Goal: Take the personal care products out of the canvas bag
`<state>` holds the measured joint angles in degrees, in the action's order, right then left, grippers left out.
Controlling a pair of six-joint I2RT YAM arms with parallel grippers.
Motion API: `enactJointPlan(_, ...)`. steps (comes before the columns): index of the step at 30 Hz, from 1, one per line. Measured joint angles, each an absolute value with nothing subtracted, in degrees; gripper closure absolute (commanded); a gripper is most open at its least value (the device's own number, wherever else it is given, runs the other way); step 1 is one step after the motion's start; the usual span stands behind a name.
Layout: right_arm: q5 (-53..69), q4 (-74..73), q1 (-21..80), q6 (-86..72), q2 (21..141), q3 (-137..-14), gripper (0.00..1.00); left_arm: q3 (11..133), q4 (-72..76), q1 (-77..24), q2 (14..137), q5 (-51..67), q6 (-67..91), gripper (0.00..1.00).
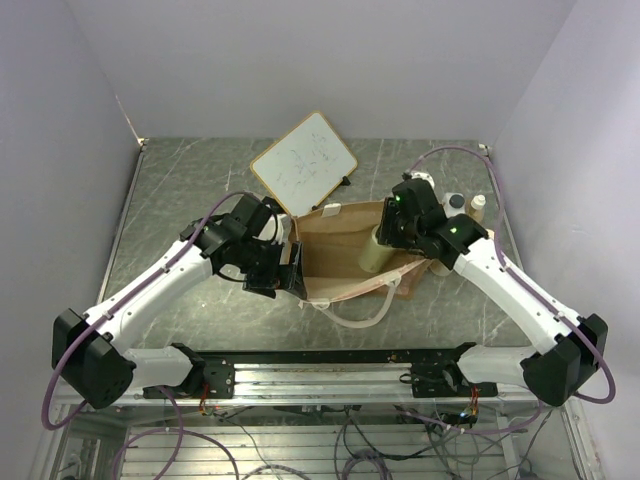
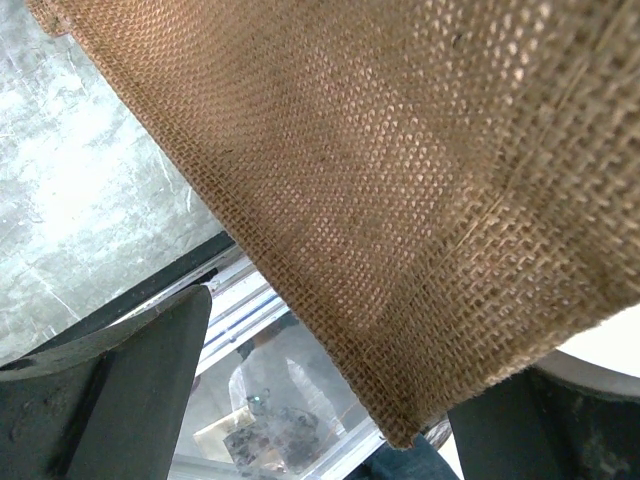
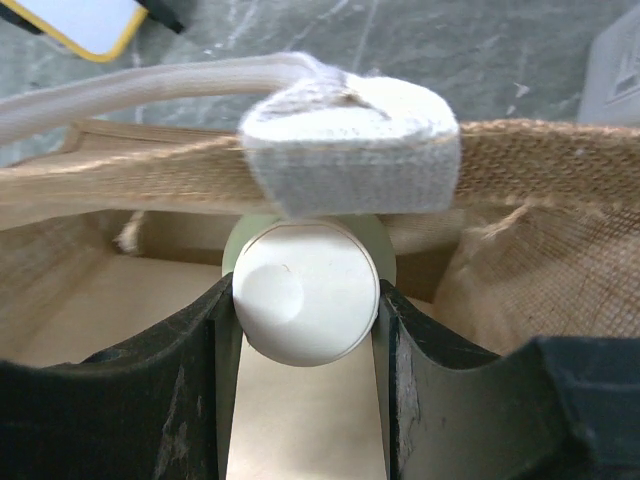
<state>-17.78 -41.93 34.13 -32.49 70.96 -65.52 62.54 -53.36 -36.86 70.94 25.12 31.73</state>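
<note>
The brown canvas bag [image 1: 345,288] stands open mid-table. My right gripper [image 1: 386,243] reaches into its right side and is shut on a bottle with a round cream cap [image 3: 305,300] and a pale body [image 1: 377,252], just under the bag's rim [image 3: 545,160] and a cream tab [image 3: 350,148]. My left gripper [image 1: 291,270] is at the bag's left wall. In the left wrist view its fingers [image 2: 150,380] stand wide apart with the burlap [image 2: 400,150] hanging over the gap. Two bottles, one dark-capped [image 1: 455,202] and one amber with a white cap [image 1: 478,207], stand on the table right of the bag.
A white wood-framed board [image 1: 305,160] lies behind the bag; its corner shows in the right wrist view [image 3: 85,22]. A cream rope handle [image 1: 360,315] droops over the bag's near side. Walls close the table at left, back and right.
</note>
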Motion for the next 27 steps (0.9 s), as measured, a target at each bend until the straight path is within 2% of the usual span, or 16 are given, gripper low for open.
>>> enactJointPlan(15,-11.6,-50.4,34.1,-42.7,69.0,-76.8,1.00,63.2,-53.3,-36.9,71.8,25.1,31.7,0.01)
enactJointPlan(20,-16.2,-55.7,34.1,-44.8,66.2,-85.1,1.00,63.3,-53.3,-36.9,72.3,25.2,31.7,0.01)
enactJointPlan(27,-29.2,-65.6,34.1,-43.6,64.9,-102.6,1.00,63.3,-53.3,-36.9,72.7,25.2,31.7,0.01)
